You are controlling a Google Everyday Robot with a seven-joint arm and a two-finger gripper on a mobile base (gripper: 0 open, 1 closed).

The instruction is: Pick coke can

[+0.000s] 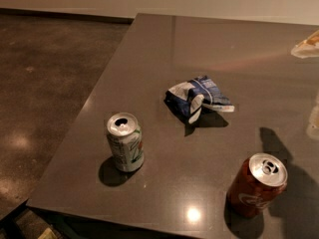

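The coke can [257,185], red with a silver top and pull tab, stands upright near the table's front right corner. Only slivers of my gripper [314,122] show at the right edge of the view. It is above the table, behind and to the right of the coke can and well apart from it. Its shadow falls on the table just behind the can.
A green-and-white can [125,142] stands upright at the front left of the dark table [149,59]. A crumpled blue chip bag [197,97] lies mid-table. The table's left and front edges drop to a polished floor [45,83].
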